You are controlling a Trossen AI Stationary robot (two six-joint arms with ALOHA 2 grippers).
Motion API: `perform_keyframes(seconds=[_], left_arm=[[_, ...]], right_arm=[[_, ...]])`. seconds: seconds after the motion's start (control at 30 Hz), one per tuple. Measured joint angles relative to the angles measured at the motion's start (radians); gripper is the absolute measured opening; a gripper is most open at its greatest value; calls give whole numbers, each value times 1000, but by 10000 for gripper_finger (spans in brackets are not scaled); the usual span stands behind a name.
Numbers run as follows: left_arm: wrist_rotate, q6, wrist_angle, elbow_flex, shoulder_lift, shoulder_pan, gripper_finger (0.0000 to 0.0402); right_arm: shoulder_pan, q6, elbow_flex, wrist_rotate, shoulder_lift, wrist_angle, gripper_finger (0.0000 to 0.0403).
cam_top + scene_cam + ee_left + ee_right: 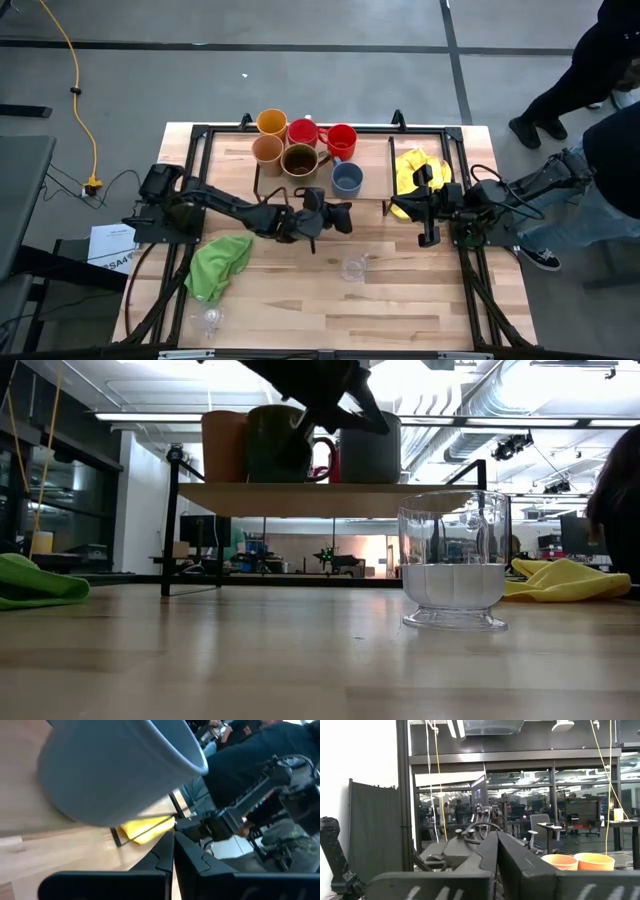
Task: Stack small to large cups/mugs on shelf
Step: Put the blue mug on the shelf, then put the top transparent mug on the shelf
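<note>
— Is the left pincer (340,218) open?
— No, its fingers (167,851) meet, holding nothing, just beside the blue-grey mug (347,178) on the shelf (330,496).
— And the right pincer (428,238)?
— Closed, empty, by the yellow cloth (412,168).
— Anything hidden?
— Not the mug's rim; open table (420,300) surrounds the glass (352,267).

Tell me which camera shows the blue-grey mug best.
The high view: the blue-grey mug is seen whole on the shelf, open side up, beside the brown mug. The left wrist view crops it close. The low view shows only its side, partly behind the left arm. The right wrist view misses it.
</note>
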Motion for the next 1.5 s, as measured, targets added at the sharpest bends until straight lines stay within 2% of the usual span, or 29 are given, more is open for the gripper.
perform_keyframes(seconds=[0.5,0.73,0.93,1.03,1.2,1.27,1.5], left_arm=[[-77,19,-2,0,0,45,0],[-74,34,-5,0,0,50,0],[140,108,0,1,-33,7,0],[255,272,-3,1,-82,-35,0],[502,616,-25,1,-244,-83,0],[537,693,-66,1,-318,-99,0],[517,852,-288,1,-582,-145,0]], right_arm=[[0,2,0,0,0,0,0],[0,2,0,0,0,0,0],[0,2,0,0,0,0,0],[0,1,0,0,0,0,0],[0,1,0,0,0,0,0],[0,2,0,0,0,0,0],[0,8,0,0,0,0,0]])
